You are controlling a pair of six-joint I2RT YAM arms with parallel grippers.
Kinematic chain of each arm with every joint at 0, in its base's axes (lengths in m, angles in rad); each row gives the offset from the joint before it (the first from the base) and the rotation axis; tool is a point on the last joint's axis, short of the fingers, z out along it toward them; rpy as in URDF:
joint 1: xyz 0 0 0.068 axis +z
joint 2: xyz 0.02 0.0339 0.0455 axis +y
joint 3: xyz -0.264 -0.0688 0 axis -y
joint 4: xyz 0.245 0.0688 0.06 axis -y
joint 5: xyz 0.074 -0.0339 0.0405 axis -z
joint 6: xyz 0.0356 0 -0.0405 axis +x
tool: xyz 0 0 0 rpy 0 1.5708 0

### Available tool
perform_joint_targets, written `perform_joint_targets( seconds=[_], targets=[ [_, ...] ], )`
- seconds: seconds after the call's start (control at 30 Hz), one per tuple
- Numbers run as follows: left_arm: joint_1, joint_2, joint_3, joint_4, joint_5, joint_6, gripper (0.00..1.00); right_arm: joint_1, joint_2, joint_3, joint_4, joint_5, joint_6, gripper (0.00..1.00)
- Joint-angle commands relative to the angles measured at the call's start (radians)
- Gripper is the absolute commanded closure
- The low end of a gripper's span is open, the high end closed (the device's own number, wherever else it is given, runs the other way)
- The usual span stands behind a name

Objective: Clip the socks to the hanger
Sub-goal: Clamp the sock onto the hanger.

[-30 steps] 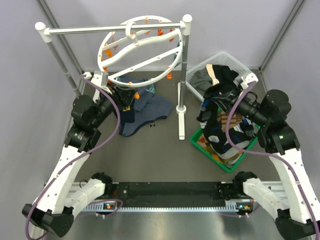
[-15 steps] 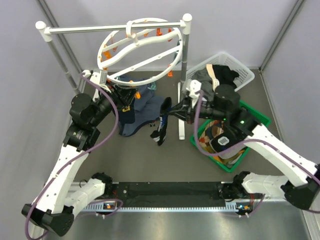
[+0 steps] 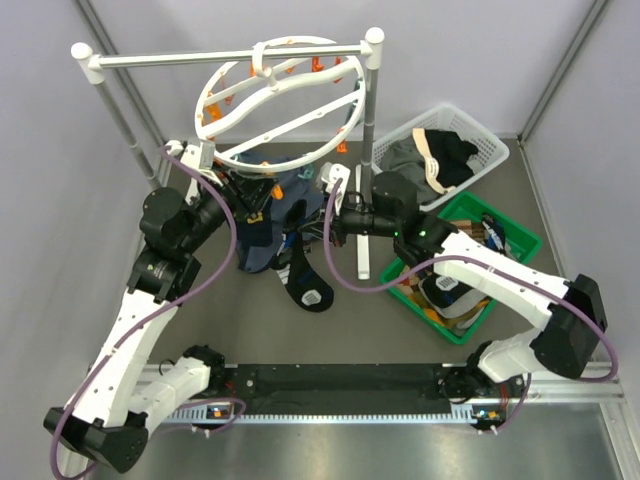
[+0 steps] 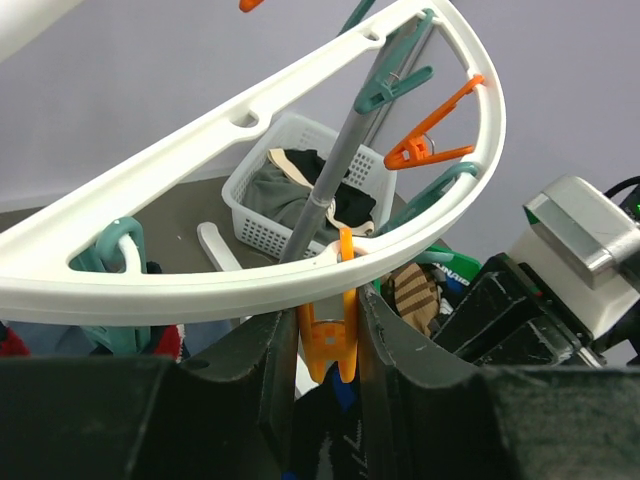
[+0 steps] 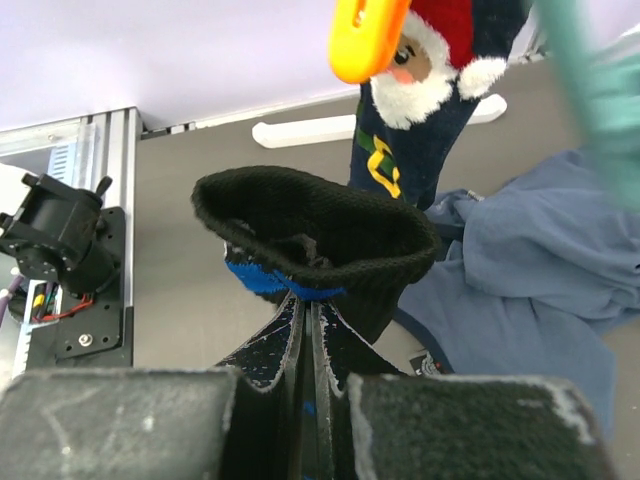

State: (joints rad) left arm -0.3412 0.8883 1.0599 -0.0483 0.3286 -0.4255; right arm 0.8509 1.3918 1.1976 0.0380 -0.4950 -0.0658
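Note:
The hanger [image 3: 280, 100], a round white ring with orange and teal clips, hangs from the rack bar; its rim crosses the left wrist view [image 4: 250, 270]. My left gripper [image 3: 255, 195] is under the ring's near rim, its jaws pressed on an orange clip [image 4: 322, 345]. My right gripper [image 3: 335, 215] is just right of it, shut on the cuff of a black sock [image 5: 310, 235] with a blue mark. That sock hangs down towards the table [image 3: 305, 280]. A navy Santa sock [image 5: 430, 60] hangs from another orange clip.
The white straight-bar rack [image 3: 230, 55] has its right post [image 3: 365, 200] beside my right gripper. A blue-grey garment [image 3: 320, 215] lies under the ring. A white basket [image 3: 445, 150] of clothes and a green crate [image 3: 505, 235] of socks stand at the right.
My right arm has swung left from the green crate, carrying the black sock to under the ring beside my left gripper. The left arm has hardly moved.

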Motion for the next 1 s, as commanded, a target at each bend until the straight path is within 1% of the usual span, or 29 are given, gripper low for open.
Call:
perform_joint_targets(
  seconds=[0.0, 0.23, 0.57, 0.97],
  targets=[
    [0.004, -0.015, -0.011, 0.082, 0.047, -0.002, 1.0, 0.022, 0.012, 0.042, 0.094, 0.003, 0.018, 1.0],
    [0.002, -0.003, -0.032, 0.076, 0.05, 0.01, 1.0, 0.025, 0.03, 0.057, 0.108, 0.035, 0.017, 1.0],
    [0.002, 0.003, -0.034, 0.073, 0.061, 0.016, 1.0, 0.025, 0.061, 0.086, 0.112, 0.035, 0.018, 1.0],
    [0.002, 0.008, -0.035, 0.053, 0.046, 0.041, 1.0, 0.027, 0.055, 0.108, 0.112, 0.039, 0.014, 1.0]
  ],
)
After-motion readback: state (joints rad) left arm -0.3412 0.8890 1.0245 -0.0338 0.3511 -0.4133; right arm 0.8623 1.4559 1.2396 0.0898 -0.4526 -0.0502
